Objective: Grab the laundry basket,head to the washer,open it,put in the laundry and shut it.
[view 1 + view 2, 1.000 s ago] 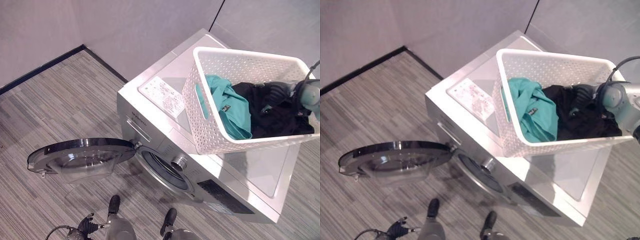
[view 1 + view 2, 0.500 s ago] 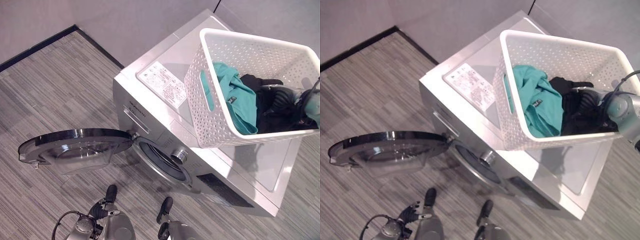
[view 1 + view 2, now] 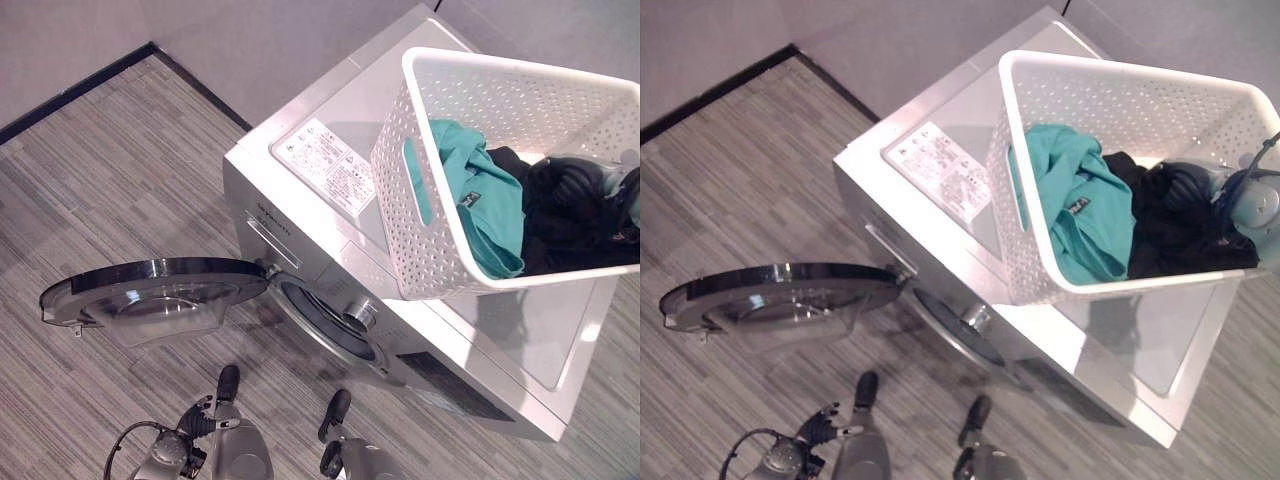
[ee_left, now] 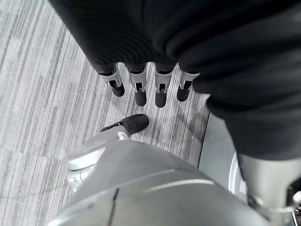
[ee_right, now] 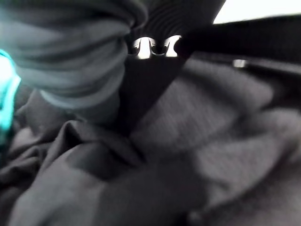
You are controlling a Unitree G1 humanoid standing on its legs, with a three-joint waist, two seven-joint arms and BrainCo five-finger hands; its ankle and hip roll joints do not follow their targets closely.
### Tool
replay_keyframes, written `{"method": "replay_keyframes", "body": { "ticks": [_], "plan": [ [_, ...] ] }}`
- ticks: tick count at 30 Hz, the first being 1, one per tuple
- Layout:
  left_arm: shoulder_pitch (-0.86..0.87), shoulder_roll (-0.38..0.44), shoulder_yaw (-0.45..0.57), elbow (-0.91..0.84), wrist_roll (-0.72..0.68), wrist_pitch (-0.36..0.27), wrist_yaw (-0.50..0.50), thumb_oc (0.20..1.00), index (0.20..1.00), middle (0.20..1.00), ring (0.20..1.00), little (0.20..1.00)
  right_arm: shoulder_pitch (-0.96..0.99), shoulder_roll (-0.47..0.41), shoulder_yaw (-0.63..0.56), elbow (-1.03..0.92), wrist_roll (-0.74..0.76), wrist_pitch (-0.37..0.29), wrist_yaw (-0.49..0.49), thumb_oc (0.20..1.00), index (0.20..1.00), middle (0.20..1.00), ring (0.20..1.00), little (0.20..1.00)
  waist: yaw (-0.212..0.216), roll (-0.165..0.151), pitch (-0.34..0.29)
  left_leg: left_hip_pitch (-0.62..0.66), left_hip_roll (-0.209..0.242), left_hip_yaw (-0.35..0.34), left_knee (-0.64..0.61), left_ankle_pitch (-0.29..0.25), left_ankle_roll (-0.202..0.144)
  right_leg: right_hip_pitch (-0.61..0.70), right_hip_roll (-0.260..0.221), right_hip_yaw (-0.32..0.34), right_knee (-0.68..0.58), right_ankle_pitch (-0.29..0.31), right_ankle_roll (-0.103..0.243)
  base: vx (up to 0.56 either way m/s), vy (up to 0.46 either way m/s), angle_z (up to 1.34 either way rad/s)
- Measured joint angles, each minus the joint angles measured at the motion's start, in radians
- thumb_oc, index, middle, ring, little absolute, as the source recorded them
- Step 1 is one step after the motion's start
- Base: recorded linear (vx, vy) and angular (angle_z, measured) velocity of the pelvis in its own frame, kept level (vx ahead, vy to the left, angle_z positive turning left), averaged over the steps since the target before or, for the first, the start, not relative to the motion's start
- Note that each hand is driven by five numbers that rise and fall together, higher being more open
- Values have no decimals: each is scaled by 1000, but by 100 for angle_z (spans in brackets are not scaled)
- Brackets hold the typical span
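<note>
Left eye view: basket [image 3: 440,230] sits on the washer [image 3: 330,215], upper right of frame, tipped toward the front. Teal garment [image 3: 490,205] at its left side, black clothes [image 3: 560,215] at right. Right hand [image 3: 570,185] is down in the black pile at the right edge; half a second ago it lay a little higher in the heap. Door [image 3: 150,295] hangs wide open at lower left, drum opening [image 3: 325,320] bare, same as a second back.

Right eye view: same layout; the whole scene has drifted since a second ago, so the head moved, not the washer. Left hand [image 3: 825,420] low at bottom left, near the floor [image 3: 730,190].

Left wrist view: left hand's fingers [image 4: 140,92] straight, relaxed, holding nothing, over the floor.

Right wrist view: dark cloth up close; fingers buried, cannot tell whether they have closed on it.

Reading: washer is open, laundry all in the basket; the loading step looks just begun, first garment not yet lifted.
</note>
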Motion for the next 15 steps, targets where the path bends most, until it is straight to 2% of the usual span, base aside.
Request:
{"method": "replay_keyframes", "body": {
  "ticks": [5,6,7,9,12,13,15],
  "plan": [
    [3,-3,13,1,12,0,0,1000,1000,1000,1000,1000,159,-5,-163,-31,120,-35,-24,200,200,200,200,200,-15,4,-2,26,-6,0,0,-4,5,27,-4,0,0,-2,0,38,9,1],
    [10,-10,35,0,13,0,0,1000,1000,1000,1000,1000,244,-3,-272,-49,161,-52,-41,200,200,200,200,200,-18,6,-4,34,-10,1,0,-6,9,34,-7,2,0,-2,0,38,10,-1],
    [13,-11,39,0,13,0,0,1000,1000,1000,1000,1000,278,-5,-311,-58,186,-59,-55,200,200,200,200,200,-22,8,-9,37,-12,2,0,-7,10,36,-10,2,0,-3,1,65,16,-2],
    [14,-15,58,1,13,-1,-1,1000,1000,1000,1000,1000,421,7,-490,-76,241,-78,-77,200,200,200,200,200,-27,13,-23,39,-15,2,0,-8,13,40,-11,4,1,-3,2,67,17,2],
    [33,-22,77,11,13,-1,1,1000,1000,1000,1000,1000,500,22,-627,-77,307,-88,-121,200,200,200,200,200,-37,19,-37,62,-15,12,0,-12,17,56,-11,16,1,-4,3,78,12,-8],
    [44,-37,93,43,13,-2,1,1000,1000,1000,1000,1000,588,42,-774,-96,330,-92,-133,200,200,200,200,200,-41,24,-49,80,-16,17,-1,-17,21,71,-12,19,1,-7,5,60,16,-14],
    [72,-42,105,57,13,1,1,1000,1000,1000,1000,1000,589,61,-817,-87,371,-109,-186,200,200,200,200,200,-61,25,-84,86,-16,22,-1,-19,23,74,-13,21,0,-7,6,66,22,-8]
  ]
}}
